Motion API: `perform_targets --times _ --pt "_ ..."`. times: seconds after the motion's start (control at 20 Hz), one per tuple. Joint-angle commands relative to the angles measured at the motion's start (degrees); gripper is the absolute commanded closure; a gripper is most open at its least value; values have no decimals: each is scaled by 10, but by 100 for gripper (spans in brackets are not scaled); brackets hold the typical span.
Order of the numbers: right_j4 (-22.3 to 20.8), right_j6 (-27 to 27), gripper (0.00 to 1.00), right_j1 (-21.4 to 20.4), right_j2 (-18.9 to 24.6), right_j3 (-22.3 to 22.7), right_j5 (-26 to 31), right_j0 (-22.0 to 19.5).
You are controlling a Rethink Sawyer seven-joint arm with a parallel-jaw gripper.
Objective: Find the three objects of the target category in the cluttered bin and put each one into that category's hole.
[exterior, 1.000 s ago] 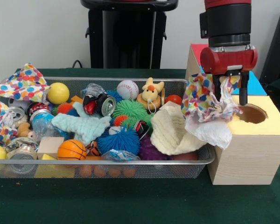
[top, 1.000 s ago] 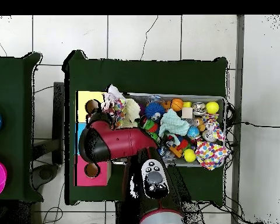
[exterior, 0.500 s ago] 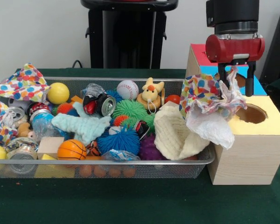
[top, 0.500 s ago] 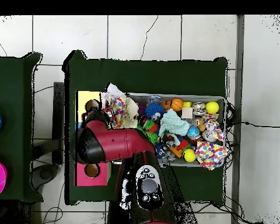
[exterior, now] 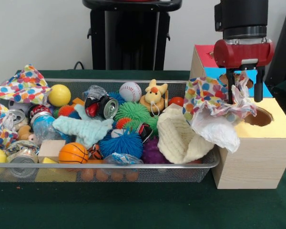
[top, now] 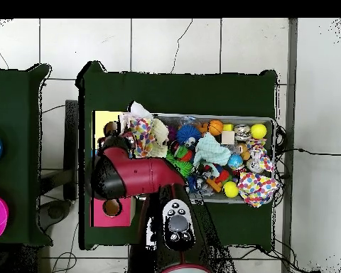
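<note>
- At the far left of the front view, one soft white polka-dot cloth [exterior: 23,86] lay bunched on the rim of the wide silver wire-mesh bin [exterior: 133,168], and a second dotted cloth [exterior: 0,124] hung over the bin's left end below it.
- Toward the middle of the bin sat a mint-blue fuzzy cloth [exterior: 83,129], an orange basketball-patterned ball [exterior: 73,152] and a spiky blue rubber ball [exterior: 121,143] — all packed close among cans and other toys.
- A cream waffle-knit cloth [exterior: 178,136] slumped against the bin's right end.
- The third dotted cloth [exterior: 214,109] draped from the bin's right edge across onto the light wooden box with a yellow top [exterior: 257,152], its white underside hanging down the box's front corner.
- The red and black gripper [exterior: 244,88] stood above the box, its two dark fingers spread apart, with an upper fold of the cloth rising between them — whether they pinched it could not be told.
- The round dark hole [exterior: 259,117] lay just right of the cloth, partly open to view.
</note>
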Motion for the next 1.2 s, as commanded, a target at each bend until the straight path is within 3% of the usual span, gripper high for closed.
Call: perform_targets --times 0.05,0.3,1.2 --pt "16 152 0 57 31 58 -61 -21" --pt "29 167 0 87 49 59 -97 -25" --pt "117 158 0 83 18 70 -91 17"
